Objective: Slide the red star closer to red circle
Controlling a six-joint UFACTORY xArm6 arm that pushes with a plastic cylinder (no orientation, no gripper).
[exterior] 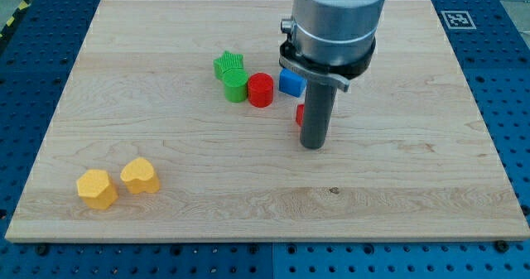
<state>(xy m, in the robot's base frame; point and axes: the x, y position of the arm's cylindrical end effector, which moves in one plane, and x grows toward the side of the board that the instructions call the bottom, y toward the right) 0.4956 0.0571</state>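
Yellow comes first at the view's bottom left: a yellow hexagon block (98, 189) and, just beside it on the right, a yellow heart-shaped block (140, 175), both resting on the pale wooden surface (397, 188) and well apart from everything else.

Further up, near the middle of the board, my tip (312, 145) stands on the wood at the lower end of the dark rod. This tool is a plain rod, so it has nothing to clench and grasps nothing; it only stands against the blocks. A sliver of red block (300, 114) peeks out on the rod's left edge, touching or nearly touching it. Most of it is hidden behind the rod, so its shape cannot be made out; it is likely the red star.

Left of that sliver sits the red circle (260, 89), an upright cylinder, near but apart from the hidden red piece. A green cylinder (235, 87) touches the red circle on its left, and a green star (228, 64) sits just above, against the green cylinder. A blue block (291, 82) lies between the red circle and the arm's grey housing (335, 18), partly covered by it.
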